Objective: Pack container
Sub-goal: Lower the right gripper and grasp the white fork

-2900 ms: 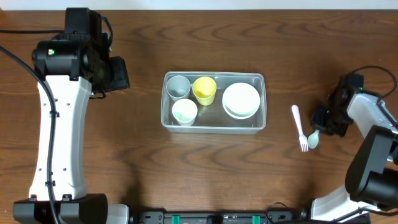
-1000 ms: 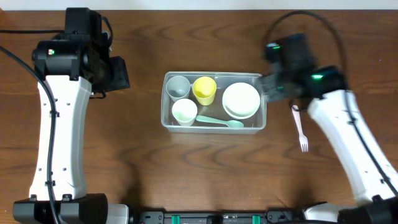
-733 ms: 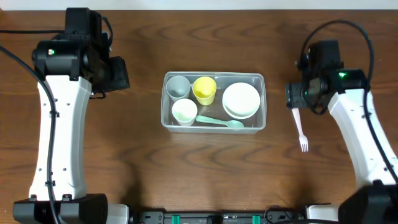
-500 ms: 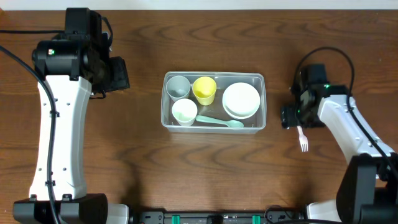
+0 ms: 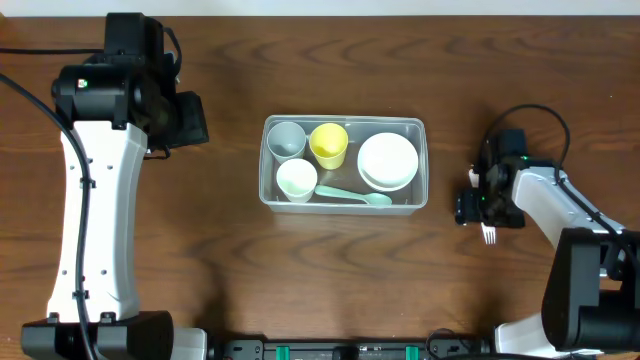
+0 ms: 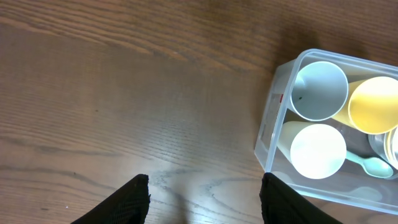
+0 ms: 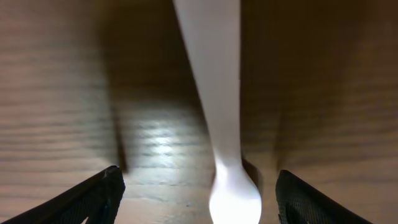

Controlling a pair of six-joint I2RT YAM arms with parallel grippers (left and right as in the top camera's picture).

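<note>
The clear container [image 5: 345, 120] sits mid-table and holds a grey cup [image 5: 287, 139], a yellow cup [image 5: 329, 144], a white cup [image 5: 296, 179], stacked white bowls [image 5: 388, 160] and a pale green spoon [image 5: 352, 194]. To its right a white fork [image 5: 489, 236] lies on the wood. My right gripper [image 5: 487, 203] is low over it and open; in the right wrist view the fork's handle [image 7: 214, 93] runs between the spread fingers of the gripper [image 7: 199, 185], untouched. My left gripper [image 6: 205, 186] hangs open over bare wood, left of the container's corner [image 6: 268, 134].
The left arm [image 5: 95, 200] stands along the table's left side, its gripper [image 5: 185, 118] well left of the container. Dark wood table [image 5: 340, 280] all around. A black cable [image 5: 545, 115] loops above the right arm.
The green spoon that lay beside the fork is now in the container. The right arm has swung from the container out to the fork and lowered over it, its jaws widening. Left arm still.
</note>
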